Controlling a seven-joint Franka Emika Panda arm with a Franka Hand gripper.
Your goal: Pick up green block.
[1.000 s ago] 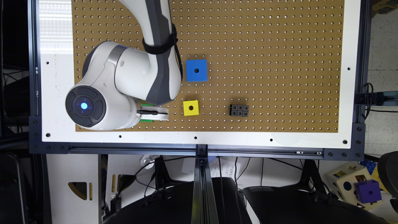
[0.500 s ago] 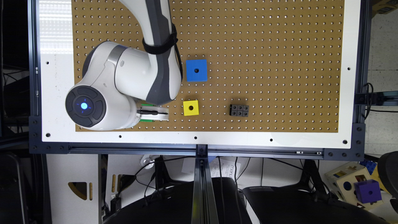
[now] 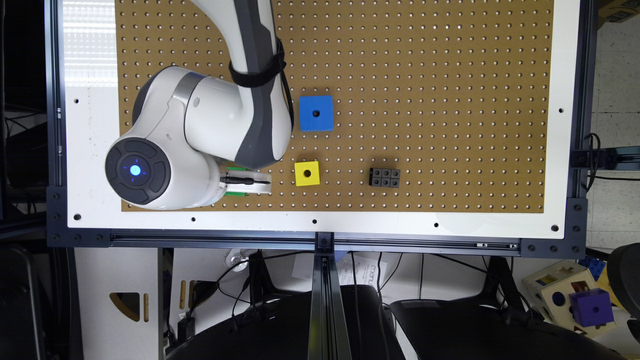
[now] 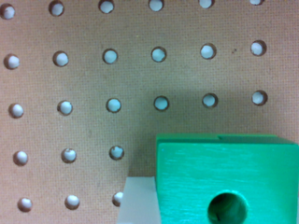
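Note:
The green block point(image 4: 224, 182) is a bright green cube with a round dark hole in its top, resting on the brown pegboard point(image 4: 93, 79). One pale finger point(image 4: 135, 203) lies flush against its side; the other finger is out of frame. In the exterior view my gripper point(image 3: 247, 183) sits low over the block near the board's front edge. Thin slivers of the green block point(image 3: 237, 170) show on either side of the gripper. The rest of the block is hidden under the white wrist.
A yellow cube point(image 3: 306, 173) lies just to the exterior view's right of the gripper. The larger blue cube point(image 3: 316, 113) is behind it and a small black brick point(image 3: 384, 177) lies further right. The white board border point(image 3: 320, 220) runs along the front.

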